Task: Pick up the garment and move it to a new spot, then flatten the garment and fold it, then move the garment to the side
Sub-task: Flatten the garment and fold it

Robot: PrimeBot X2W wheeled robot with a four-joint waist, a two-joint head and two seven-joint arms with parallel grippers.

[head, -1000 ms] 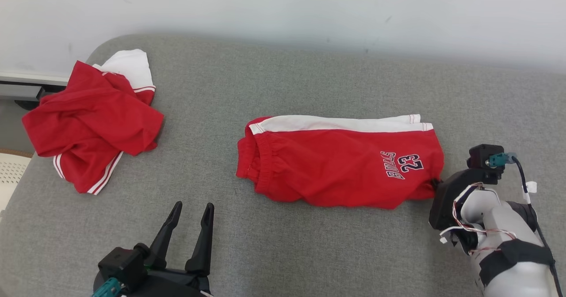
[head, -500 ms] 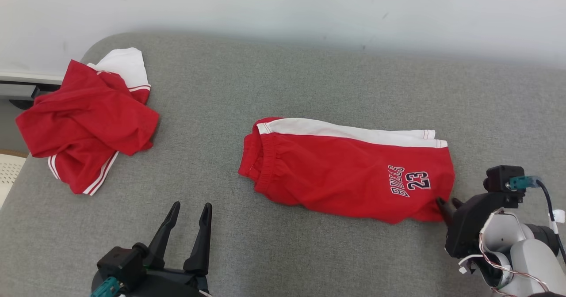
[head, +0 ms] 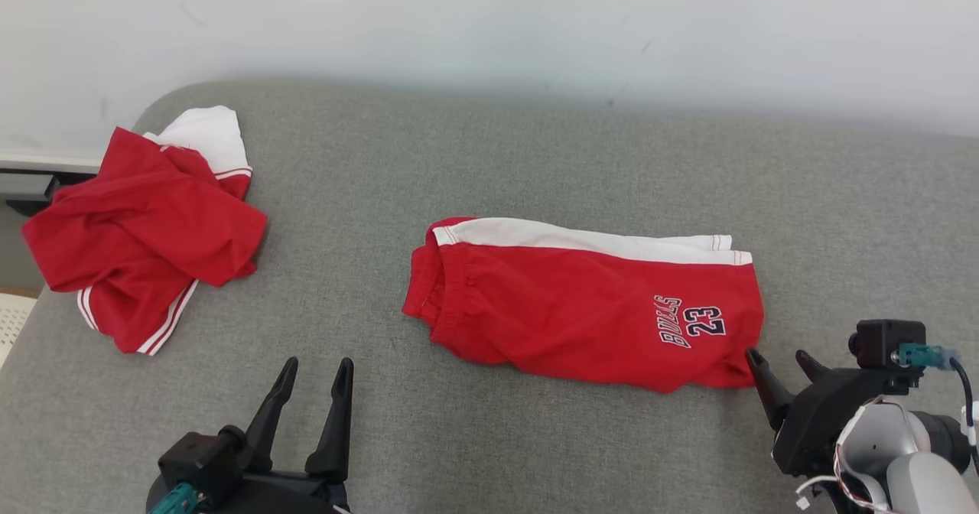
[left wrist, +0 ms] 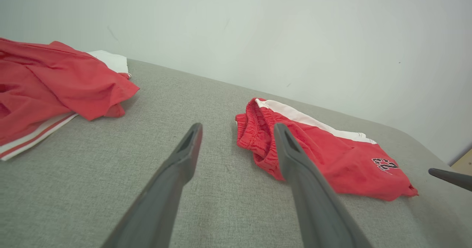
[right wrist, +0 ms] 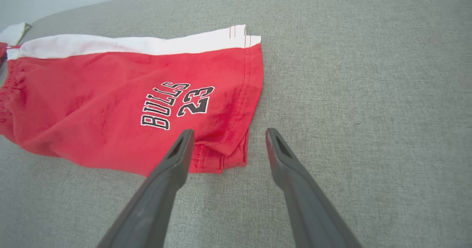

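The red shorts (head: 581, 307) with a white side stripe and "BULLS 23" print lie folded in half, flat on the grey padded surface (head: 535, 154), waistband to the left. My right gripper (head: 778, 361) is open just off their lower right hem corner, touching nothing. Seen from the right wrist, the hem corner of the shorts (right wrist: 121, 100) lies between and just beyond the right gripper's (right wrist: 228, 133) spread fingers. My left gripper (head: 317, 367) stands open and empty at the near left, well short of the waistband. The left wrist view has the shorts (left wrist: 324, 155) to the right of the left gripper (left wrist: 238, 128).
A second red garment (head: 145, 223) with white trim lies crumpled at the surface's far left corner, also seen as the crumpled garment (left wrist: 48, 85). A pale wall (head: 489, 24) runs behind. The surface's left edge drops to the floor (head: 11, 323).
My right gripper has drawn back from the shorts' lower right corner toward the near edge and its fingers have spread. The head camera has shifted a little. The left gripper stays put.
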